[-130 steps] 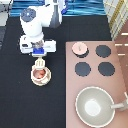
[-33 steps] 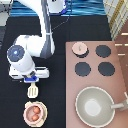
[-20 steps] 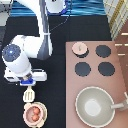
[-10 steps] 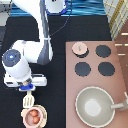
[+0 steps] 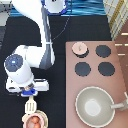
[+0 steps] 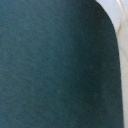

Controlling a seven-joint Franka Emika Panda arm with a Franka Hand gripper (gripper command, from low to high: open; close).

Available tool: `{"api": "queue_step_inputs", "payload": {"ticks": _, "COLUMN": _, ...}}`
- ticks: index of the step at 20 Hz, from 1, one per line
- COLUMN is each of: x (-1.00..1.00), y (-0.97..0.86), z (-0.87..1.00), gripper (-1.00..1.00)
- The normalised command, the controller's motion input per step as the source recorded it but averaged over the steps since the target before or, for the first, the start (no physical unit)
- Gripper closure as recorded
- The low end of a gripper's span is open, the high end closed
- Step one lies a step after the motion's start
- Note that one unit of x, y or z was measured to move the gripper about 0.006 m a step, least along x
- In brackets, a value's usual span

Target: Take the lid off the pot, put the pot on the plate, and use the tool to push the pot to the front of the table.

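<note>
The pot [image 5: 34, 122], sitting on the plate [image 5: 44, 119], has slid further toward the exterior view's bottom over the last second and is now near the surface's [image 5: 15, 30] edge. The spatula [image 5: 31, 105] touches its upper side, clamped in the gripper [image 5: 28, 93] just above. The lid [image 5: 79, 48] lies off on the stove [image 5: 120, 65]. The push looks nearly complete.

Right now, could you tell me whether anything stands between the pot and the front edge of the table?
Nothing visible does. The pot sits on the plate near the exterior view's bottom, with only bare table around it. The gripper holds the tool just above it.
</note>
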Motion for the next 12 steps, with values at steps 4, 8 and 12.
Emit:
{"api": "queue_step_inputs", "payload": {"ticks": 4, "x": -0.95, "y": -0.05, "z": 0.57, "gripper": 1.0}}
{"api": "queue_step_inputs", "payload": {"ticks": 8, "x": -1.0, "y": -0.07, "z": 0.45, "gripper": 1.0}}
{"api": "queue_step_inputs", "payload": {"ticks": 12, "x": -1.0, "y": -0.07, "z": 0.2, "gripper": 1.0}}
